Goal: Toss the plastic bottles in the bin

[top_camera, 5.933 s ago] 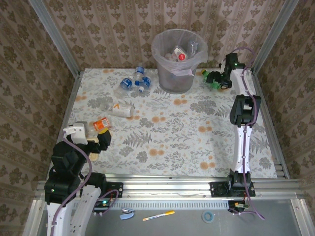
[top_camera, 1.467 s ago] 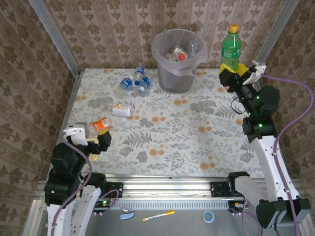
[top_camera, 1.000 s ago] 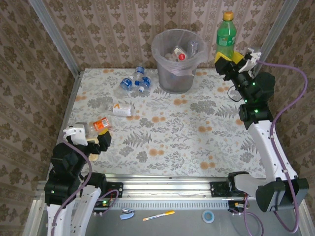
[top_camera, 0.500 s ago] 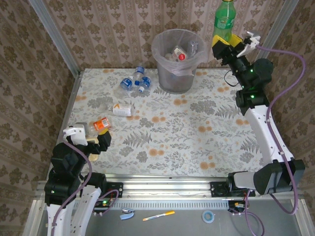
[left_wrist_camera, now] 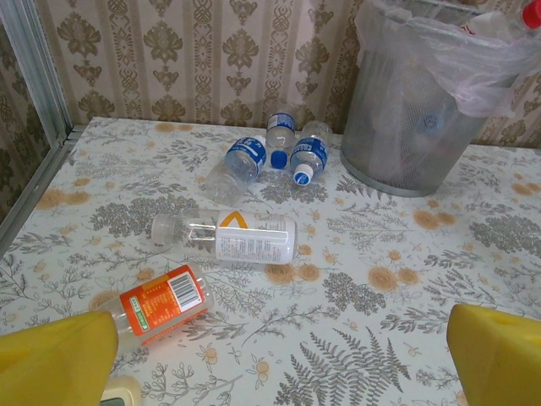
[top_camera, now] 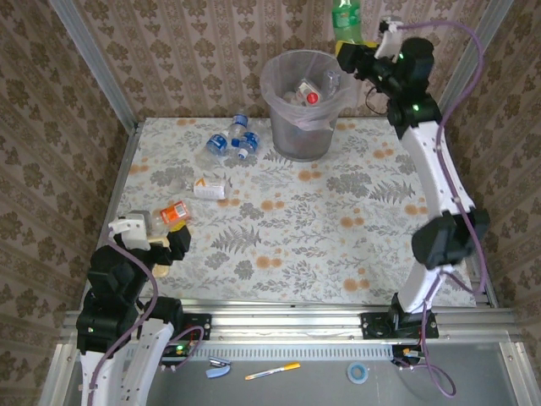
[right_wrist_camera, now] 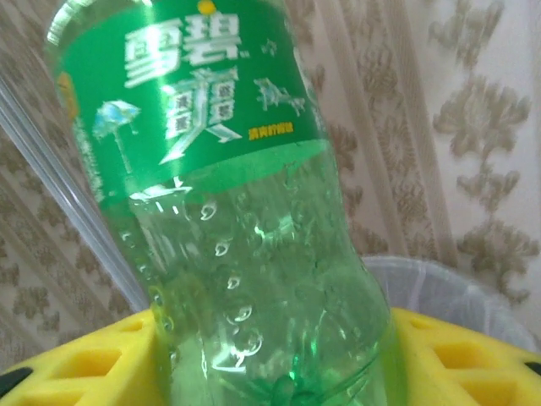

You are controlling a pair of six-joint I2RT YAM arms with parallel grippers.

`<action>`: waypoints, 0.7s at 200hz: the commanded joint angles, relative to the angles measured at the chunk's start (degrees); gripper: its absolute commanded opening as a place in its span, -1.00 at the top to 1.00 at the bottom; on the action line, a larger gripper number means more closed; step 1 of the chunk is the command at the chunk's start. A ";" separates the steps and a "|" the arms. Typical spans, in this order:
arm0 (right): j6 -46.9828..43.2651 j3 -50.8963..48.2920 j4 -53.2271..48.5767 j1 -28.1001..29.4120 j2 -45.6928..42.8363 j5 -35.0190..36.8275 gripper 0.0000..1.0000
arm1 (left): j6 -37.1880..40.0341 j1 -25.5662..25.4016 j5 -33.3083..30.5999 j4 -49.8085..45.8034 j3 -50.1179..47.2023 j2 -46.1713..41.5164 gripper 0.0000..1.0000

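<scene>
My right gripper [top_camera: 349, 47] is shut on a green plastic bottle [top_camera: 345, 17] [right_wrist_camera: 228, 211], held upright high above the back right rim of the bin [top_camera: 270, 83]. Its yellow fingers [right_wrist_camera: 473, 355] press the bottle's lower body from both sides, and the bin's rim [right_wrist_camera: 461, 292] shows behind it. The bin [left_wrist_camera: 406, 127] holds several bottles, one with a red cap [top_camera: 311, 98]. My left gripper [top_camera: 169, 254] [left_wrist_camera: 275, 372] stands open and empty well above the table at the near left. Just ahead of it lie an orange-labelled bottle [left_wrist_camera: 156, 300] [top_camera: 173, 215] and a white-labelled bottle [left_wrist_camera: 228, 237] [top_camera: 211, 188].
Three blue-labelled bottles [top_camera: 232, 139] [left_wrist_camera: 279, 152] lie left of the bin. A beige block [left_wrist_camera: 118, 391] sits under my left finger. Aluminium posts and patterned walls close in the table. A pen [top_camera: 272, 370] and a tape roll [top_camera: 358, 372] lie on the near shelf.
My right arm has lifted the green bottle from the table's back right and swung it up and left, to above the bin's rim. The left arm has stayed still.
</scene>
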 commanded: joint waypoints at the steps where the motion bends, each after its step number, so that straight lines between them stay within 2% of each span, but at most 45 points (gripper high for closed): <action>1: -3.27 14.59 -27.29 0.43 9.36 -6.45 0.23 | 0.65 0.57 -0.74 -0.49 -0.28 0.02 -1.00; 13: -3.59 18.96 -31.66 0.44 11.60 -5.48 -0.15 | 0.65 0.54 -0.86 -0.54 -0.23 0.15 -1.00; 48: -2.58 9.85 -23.79 0.59 4.10 -4.95 -0.71 | 0.59 0.55 -0.66 -0.52 -0.30 0.24 -1.00; 68: -2.81 7.04 -23.32 0.59 0.20 -5.03 -0.79 | 0.65 0.54 -0.55 -0.51 -0.24 0.15 -1.00; 140: -3.86 -2.47 -20.73 0.59 -11.63 -4.99 -0.85 | 0.65 0.55 -0.48 -0.51 -0.21 0.15 -0.99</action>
